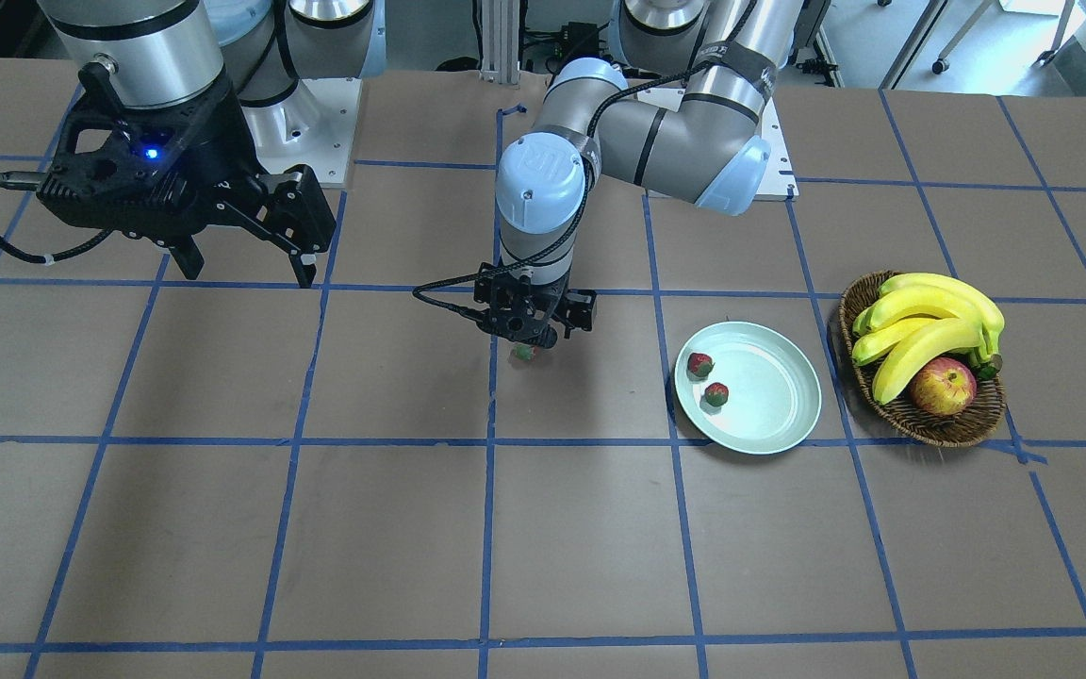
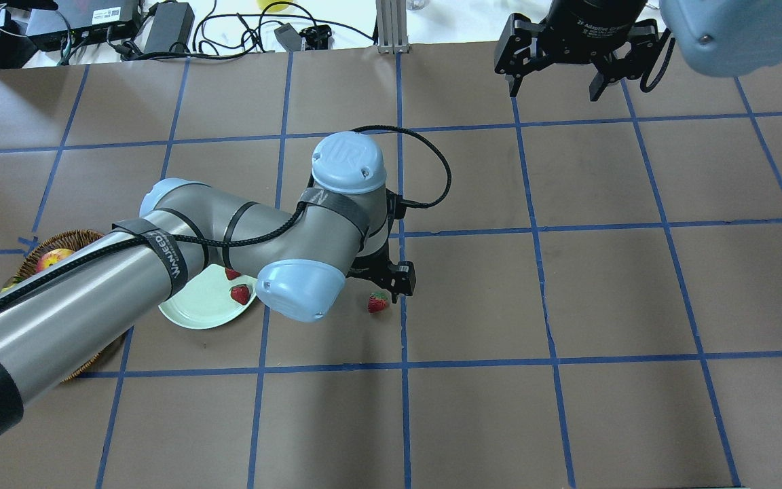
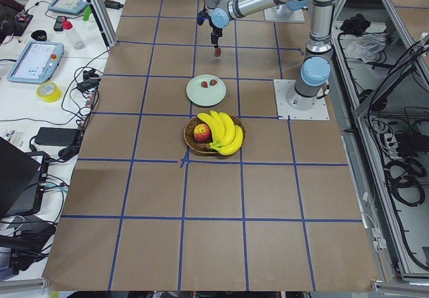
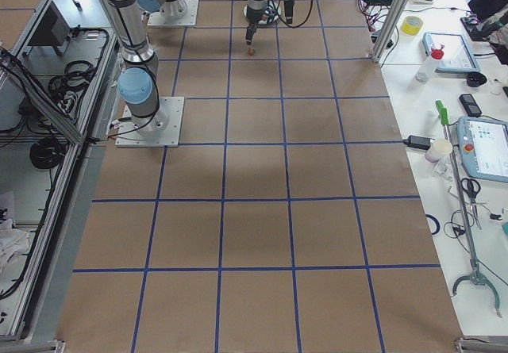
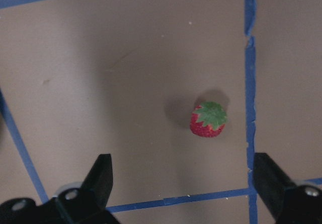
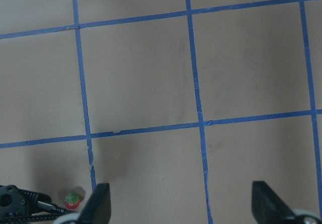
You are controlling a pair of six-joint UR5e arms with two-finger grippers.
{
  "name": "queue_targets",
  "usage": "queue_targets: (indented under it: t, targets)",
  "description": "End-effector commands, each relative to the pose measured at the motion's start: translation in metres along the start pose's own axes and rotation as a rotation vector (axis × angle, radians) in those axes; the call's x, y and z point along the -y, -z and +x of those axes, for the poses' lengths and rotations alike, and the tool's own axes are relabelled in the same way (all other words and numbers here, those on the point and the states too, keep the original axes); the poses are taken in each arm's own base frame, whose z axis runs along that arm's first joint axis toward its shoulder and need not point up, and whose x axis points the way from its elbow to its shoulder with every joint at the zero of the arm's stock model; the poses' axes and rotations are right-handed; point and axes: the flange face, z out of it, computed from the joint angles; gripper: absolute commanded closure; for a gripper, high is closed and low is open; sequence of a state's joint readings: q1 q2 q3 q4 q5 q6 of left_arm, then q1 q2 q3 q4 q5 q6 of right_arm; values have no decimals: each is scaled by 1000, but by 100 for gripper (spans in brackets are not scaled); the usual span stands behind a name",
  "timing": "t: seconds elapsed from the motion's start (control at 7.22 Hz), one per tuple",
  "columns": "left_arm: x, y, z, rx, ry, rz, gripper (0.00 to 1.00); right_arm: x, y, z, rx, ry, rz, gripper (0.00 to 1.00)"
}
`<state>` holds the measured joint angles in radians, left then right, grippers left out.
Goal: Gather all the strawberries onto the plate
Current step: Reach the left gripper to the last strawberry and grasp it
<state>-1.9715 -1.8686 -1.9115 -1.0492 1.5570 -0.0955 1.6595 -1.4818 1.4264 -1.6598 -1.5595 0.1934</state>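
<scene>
Small red strawberry [image 5: 208, 119] with green cap, centre frame, on brown paper table [image 5: 100, 58].
Black left gripper [image 5: 181, 183] spread wide over it; right gripper [image 1: 249, 273] also spread.

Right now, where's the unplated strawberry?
The strawberry sits on the table under the open left gripper, beside a blue tape line, right of the plate in overhead view.

Plate [image 1: 774, 401] looks smooth and glossy, basket [image 1: 941, 432] woven wicker, table [image 1: 317, 528] matt brown paper.
</scene>
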Motion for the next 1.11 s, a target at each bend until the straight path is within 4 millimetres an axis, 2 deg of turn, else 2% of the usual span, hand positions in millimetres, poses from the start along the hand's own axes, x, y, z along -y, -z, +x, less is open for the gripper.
queue_targets:
  t: [0.0,0.14,0.42,0.55,0.69,0.97]
  targets:
    - [-6,-33,3,2,-118,51,0,0,-1,0,1,-6,-1,0]
    - [-8,-48,3,3,-126,37,0,0,0,1,-4,-6,0,0]
    - [-1,-51,3,1,-125,68,0,-1,1,2,-10,2,-6,0]
    - [0,-51,4,1,-127,82,38,-2,0,2,-10,2,-6,0]
    - [1,-50,4,0,-124,86,98,-2,-1,2,-10,2,-6,0]
    - [1,-50,4,0,-111,86,100,-2,0,1,-8,2,-5,0]
